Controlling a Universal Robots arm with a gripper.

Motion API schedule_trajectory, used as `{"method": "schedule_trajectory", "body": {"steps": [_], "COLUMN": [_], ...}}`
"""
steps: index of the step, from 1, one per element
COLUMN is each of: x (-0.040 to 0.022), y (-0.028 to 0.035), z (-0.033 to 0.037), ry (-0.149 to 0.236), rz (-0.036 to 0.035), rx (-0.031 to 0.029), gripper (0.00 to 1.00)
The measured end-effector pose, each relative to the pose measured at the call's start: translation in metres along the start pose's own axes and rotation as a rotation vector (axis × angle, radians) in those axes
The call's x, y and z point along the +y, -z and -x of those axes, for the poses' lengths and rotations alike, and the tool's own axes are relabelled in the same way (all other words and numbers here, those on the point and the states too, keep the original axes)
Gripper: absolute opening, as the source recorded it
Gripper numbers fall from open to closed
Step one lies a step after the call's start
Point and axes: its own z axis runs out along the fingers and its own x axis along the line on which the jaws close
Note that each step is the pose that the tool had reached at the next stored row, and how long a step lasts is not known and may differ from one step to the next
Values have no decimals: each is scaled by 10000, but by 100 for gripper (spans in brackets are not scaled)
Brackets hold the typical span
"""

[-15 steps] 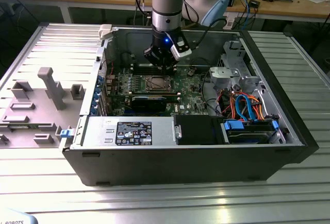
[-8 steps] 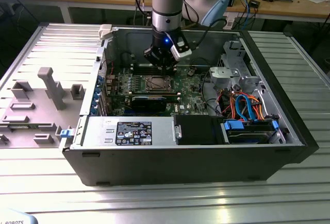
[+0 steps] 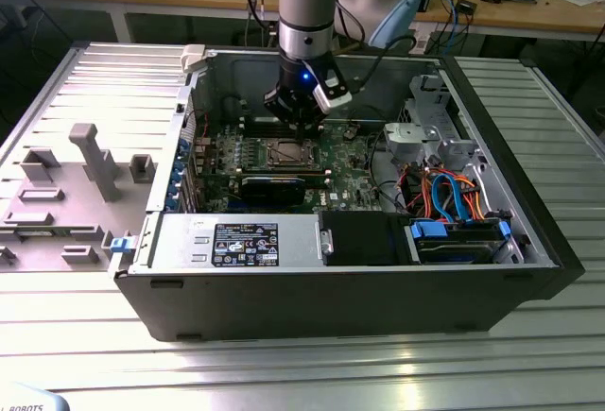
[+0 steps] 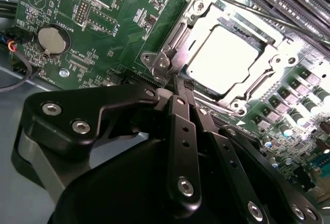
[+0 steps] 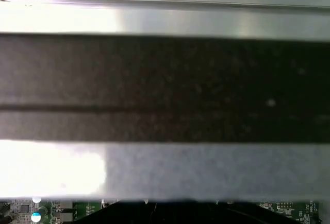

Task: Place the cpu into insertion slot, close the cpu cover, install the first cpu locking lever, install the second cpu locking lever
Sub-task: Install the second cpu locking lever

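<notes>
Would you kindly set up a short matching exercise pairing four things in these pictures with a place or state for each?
Things:
1. cpu
2. cpu cover
3. gripper
4. coin battery

Places or states:
A. round silver disc in a black holder on the green board
B. silver frame lying closed around the chip
C. fingers together, tips at a corner of the socket
D. seated in the socket, showing through the frame's window

Pairs: 1-D, 2-B, 3-C, 4-A
</notes>
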Motion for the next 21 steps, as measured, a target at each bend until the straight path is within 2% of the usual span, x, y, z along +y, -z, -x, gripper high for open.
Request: {"method": "schedule_trajectory", "body": {"steps": [6,14,18,21], "x": [-31,-29,-33,-59], "y": [0,119,127,128], "z": [-1,3,3,3], "ry": [-2,1,0,1], "rz": [1,-20,-25,-25], "rx": [-1,1,1,1], "gripper": [11,11,11,11]}}
